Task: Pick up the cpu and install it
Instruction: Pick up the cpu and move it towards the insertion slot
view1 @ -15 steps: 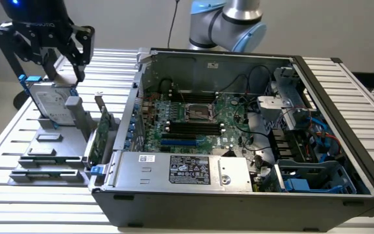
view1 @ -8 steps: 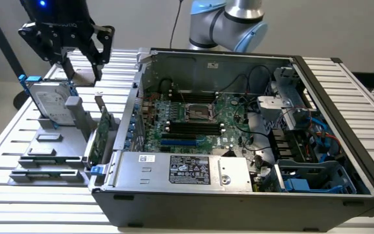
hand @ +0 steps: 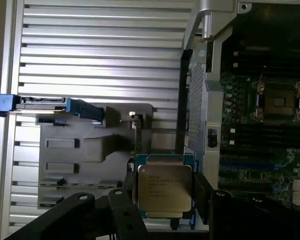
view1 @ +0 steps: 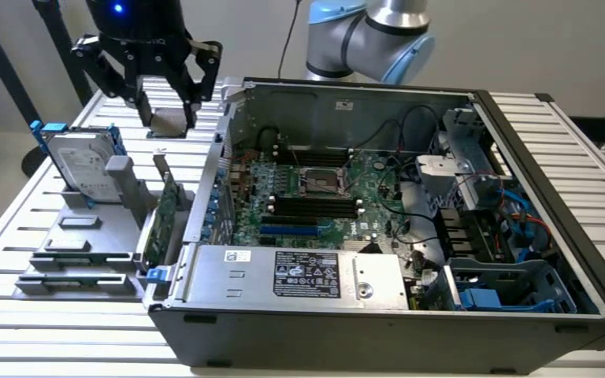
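**Exterior view.** Upper left of frame: jaws pointing down, pinching the cpu (view1: 167, 118) btwn two black fingers (view1: 191, 94). Cpu held in the air, clear of the slatted surface (view1: 29, 339), just beside the far corner of the open PC case (view1: 554, 260).

Left of frame, below the cpu: grey holder (view1: 76, 256) lying on the surface. HDD (view1: 84, 165) standing upright in it, w/ blue brackets on its sides. Green expansion card (view1: 161, 216) on edge btwn holder and case.

Centre and right of frame: case on its side, lid off, mobo (view1: 313, 201) exposed. Near centre of mobo: black-framed socket (view1: 321, 183), well apart from the cpu. Lower centre: PSU (view1: 292, 276) w/ white label. Top centre: robot arm (view1: 371, 35), grey w/ pale blue joints.

**Wrist view.** Cpu (hand: 165, 187) w/ silver-grey metal top facing the camera. Some print on it, too small to read. Green edge showing round the lid. Clamped on two opposite edges, one dark finger against each side.

Beyond the cpu: same grey holder, a blue HDD bracket (hand: 82, 107) and slats of the surface. Just beside the cpu: perforated case wall (hand: 195, 105). Past that wall, inside the case: mobo w/ socket (hand: 280, 102), well apart from the cpu.
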Controlling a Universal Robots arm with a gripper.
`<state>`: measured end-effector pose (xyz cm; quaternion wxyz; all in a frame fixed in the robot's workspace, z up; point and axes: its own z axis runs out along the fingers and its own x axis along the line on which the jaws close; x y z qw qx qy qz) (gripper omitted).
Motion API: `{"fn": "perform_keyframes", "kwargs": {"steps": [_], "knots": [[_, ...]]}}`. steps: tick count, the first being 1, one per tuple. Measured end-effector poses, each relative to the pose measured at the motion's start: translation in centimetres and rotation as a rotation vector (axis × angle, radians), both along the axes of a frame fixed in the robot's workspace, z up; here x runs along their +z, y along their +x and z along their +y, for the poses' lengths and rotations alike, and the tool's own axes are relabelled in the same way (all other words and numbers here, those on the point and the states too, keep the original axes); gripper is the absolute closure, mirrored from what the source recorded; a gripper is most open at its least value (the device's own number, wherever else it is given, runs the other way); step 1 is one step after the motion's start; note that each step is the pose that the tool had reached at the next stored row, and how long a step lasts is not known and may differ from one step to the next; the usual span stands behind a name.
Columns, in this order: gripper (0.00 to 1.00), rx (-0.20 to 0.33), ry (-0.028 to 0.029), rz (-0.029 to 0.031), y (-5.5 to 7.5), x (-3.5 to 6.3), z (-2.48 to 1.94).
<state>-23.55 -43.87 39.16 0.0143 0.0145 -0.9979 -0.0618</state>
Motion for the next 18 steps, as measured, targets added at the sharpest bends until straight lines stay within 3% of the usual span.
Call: {"fn": "perform_keyframes", "kwargs": {"steps": [5, 11, 18], "knots": [[0.45, 0.0, 0.0083, 0.0001, 2.3, 0.0, 0.0], [0.45, 0.0, 0.009, 0.0002, 5.0, -0.23, 0.16], [0.45, 0.0, 0.009, 0.0002, 8.2, -1.51, 1.52]]}}
